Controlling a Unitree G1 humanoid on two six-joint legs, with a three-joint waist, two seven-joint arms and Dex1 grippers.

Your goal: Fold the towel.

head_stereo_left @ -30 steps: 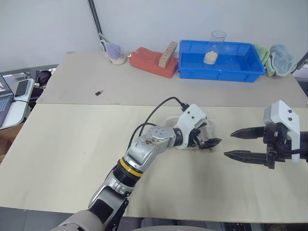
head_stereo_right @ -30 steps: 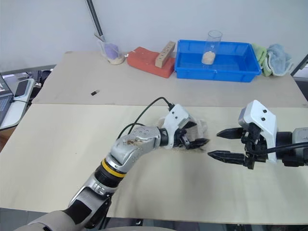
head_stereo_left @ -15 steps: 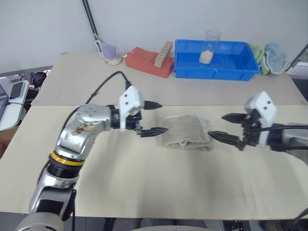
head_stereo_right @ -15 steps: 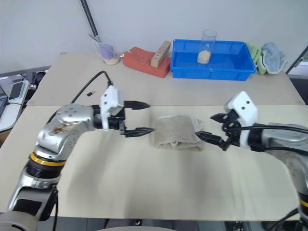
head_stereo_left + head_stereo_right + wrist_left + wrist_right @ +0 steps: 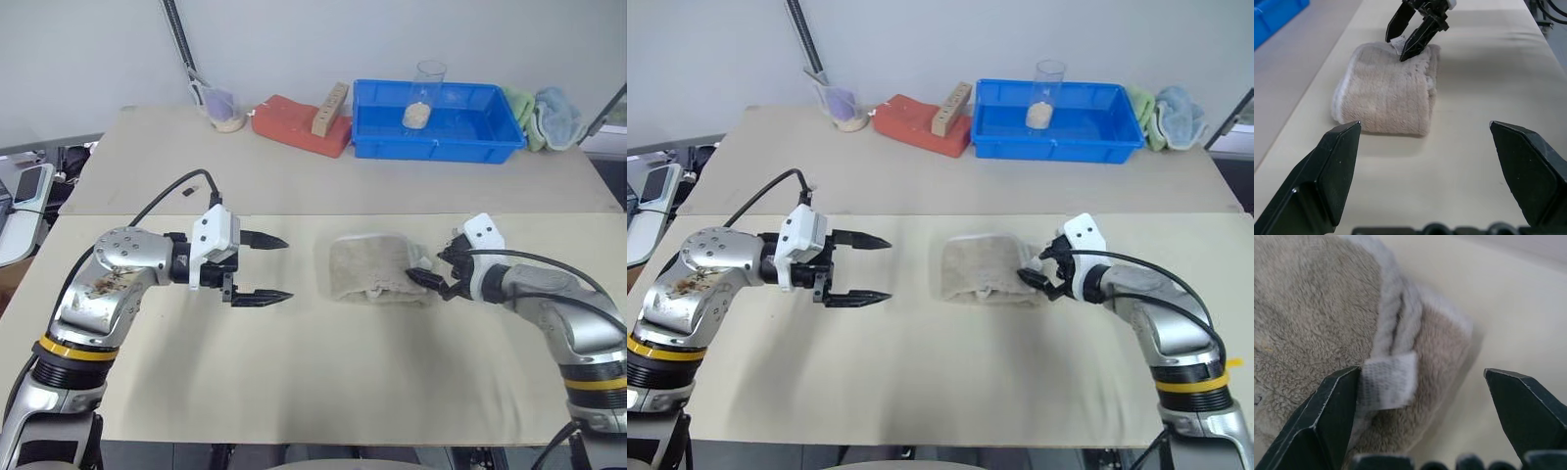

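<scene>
In the middle of the near cream tabletop lies the towel – beige-grey terry, folded into a thick small bundle, white stitched edging along its left rim and white corner tag sticking out at the right end. Well apart from it on the left, left gripper, pointed rightward at the bundle, both black fingers spread wide, nothing between them, no contact with the cloth. At the towel's right end, right gripper, fingers parted in the left wrist view, tips right at the tagged corner; right wrist view: one finger against the tag and terry pile, the other out over bare table, jaws wide, nothing clamped. Impossible to tell whether the tips press on the cloth or just brush it.

Across the seam, on the far table: blue plastic bin with a clear glass tumbler standing inside, pale grainy fill at its bottom. Left of the bin, a red pad with a wooden block leaning across it – then a small clear cup beside a dark slanted pole. Right of the bin, bunched green and light-blue cloths. Small dark object alone on the far table's left part.
</scene>
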